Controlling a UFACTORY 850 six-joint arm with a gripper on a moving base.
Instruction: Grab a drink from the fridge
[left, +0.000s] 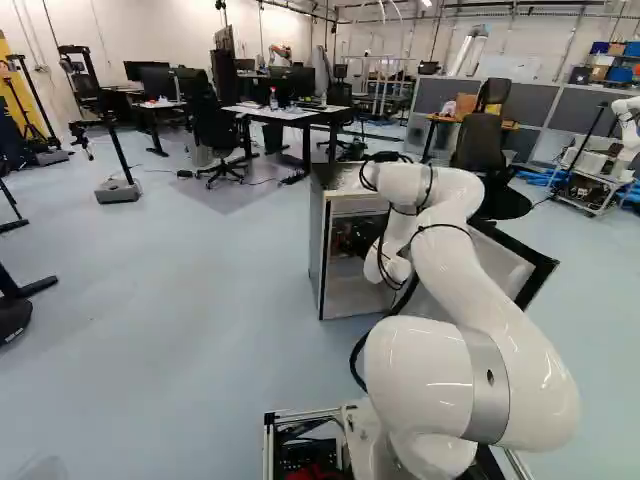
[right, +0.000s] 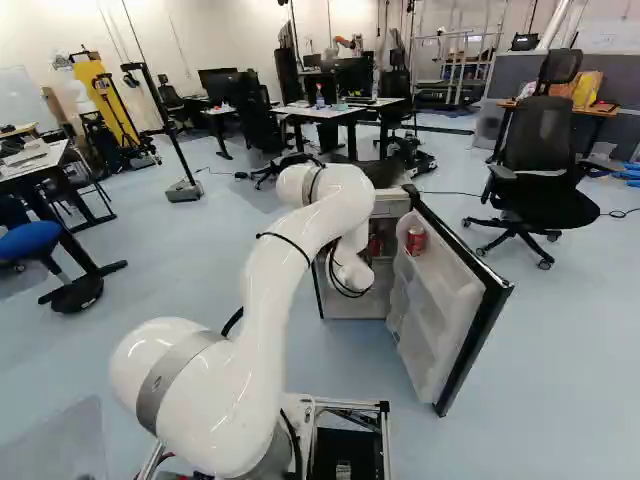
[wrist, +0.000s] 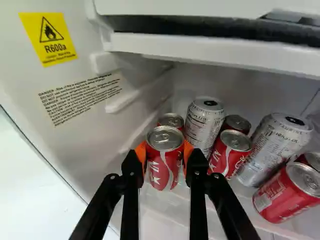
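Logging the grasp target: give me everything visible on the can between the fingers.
The red can looks like metal: cylindrical, silver lid with pull tab, white lettering and a pale curved stripe. No dents show. It's upright inside the fridge, just in front of a second red can. Orange pads of the fingers touch both sides. Can't tell if its base touches the shelf.
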